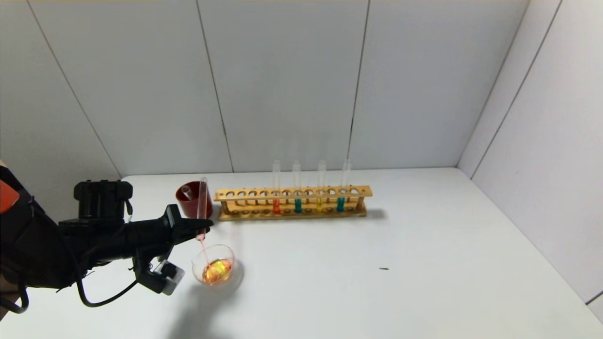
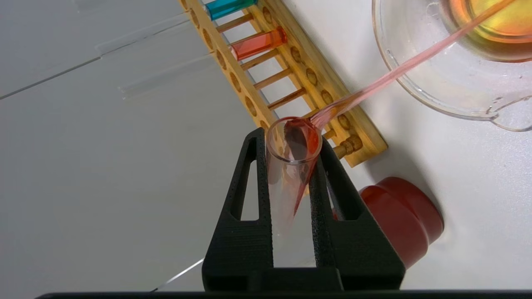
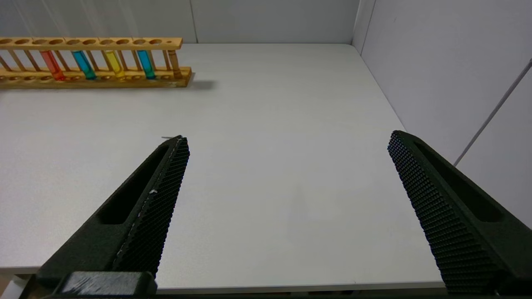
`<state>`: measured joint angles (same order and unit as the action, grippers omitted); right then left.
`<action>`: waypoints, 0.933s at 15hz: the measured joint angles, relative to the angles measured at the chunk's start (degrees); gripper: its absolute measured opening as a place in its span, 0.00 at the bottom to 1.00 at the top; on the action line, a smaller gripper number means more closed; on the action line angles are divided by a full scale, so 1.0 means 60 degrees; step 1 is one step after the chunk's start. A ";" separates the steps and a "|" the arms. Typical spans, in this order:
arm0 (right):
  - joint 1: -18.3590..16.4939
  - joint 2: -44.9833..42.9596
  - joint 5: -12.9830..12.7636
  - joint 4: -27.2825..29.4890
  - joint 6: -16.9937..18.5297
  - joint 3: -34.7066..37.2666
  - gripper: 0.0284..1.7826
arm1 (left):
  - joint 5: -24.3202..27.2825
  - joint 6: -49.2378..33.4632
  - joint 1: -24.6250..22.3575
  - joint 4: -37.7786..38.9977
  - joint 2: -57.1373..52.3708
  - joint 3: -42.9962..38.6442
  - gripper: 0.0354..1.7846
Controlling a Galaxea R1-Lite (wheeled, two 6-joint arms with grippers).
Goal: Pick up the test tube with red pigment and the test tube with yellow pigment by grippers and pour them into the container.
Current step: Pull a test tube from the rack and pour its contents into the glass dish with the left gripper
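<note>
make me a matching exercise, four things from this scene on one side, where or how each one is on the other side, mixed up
Things:
1. test tube with red pigment
2. container
3. dark red cup
4. right gripper

States:
A. open, holding nothing, over bare table
B. tipped mouth down in the left gripper, red liquid streaming out
C. on the table, holding an empty tube, beside the wooden rack
D. on the table, catching the stream, orange and yellow liquid inside

Pairs: 1-B, 2-D, 3-C, 4-A

White table [image 1: 424,245], grey panel walls [image 1: 282,84]
</note>
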<state>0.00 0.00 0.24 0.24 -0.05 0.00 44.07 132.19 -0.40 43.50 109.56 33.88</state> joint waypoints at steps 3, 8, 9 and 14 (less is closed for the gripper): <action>0.0000 0.0000 0.0000 0.0004 0.0000 0.0000 0.98 | -0.0028 0.0045 0.0033 0.0004 0.0102 0.0110 0.16; 0.0000 0.0000 -0.0004 0.0000 0.0000 0.0000 0.98 | -0.0091 0.0120 0.0059 0.0012 0.0171 0.0140 0.16; 0.0000 0.0000 0.0000 0.0004 0.0000 0.0000 0.98 | -0.0132 0.0211 0.0067 0.0022 0.0171 0.0140 0.16; 0.0000 0.0000 0.0000 0.0004 0.0000 0.0000 0.98 | -0.0441 0.0772 0.0221 0.0156 0.0047 0.0073 0.16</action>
<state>0.00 0.00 0.24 0.27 -0.05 0.00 41.42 136.83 0.93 44.43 109.84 34.32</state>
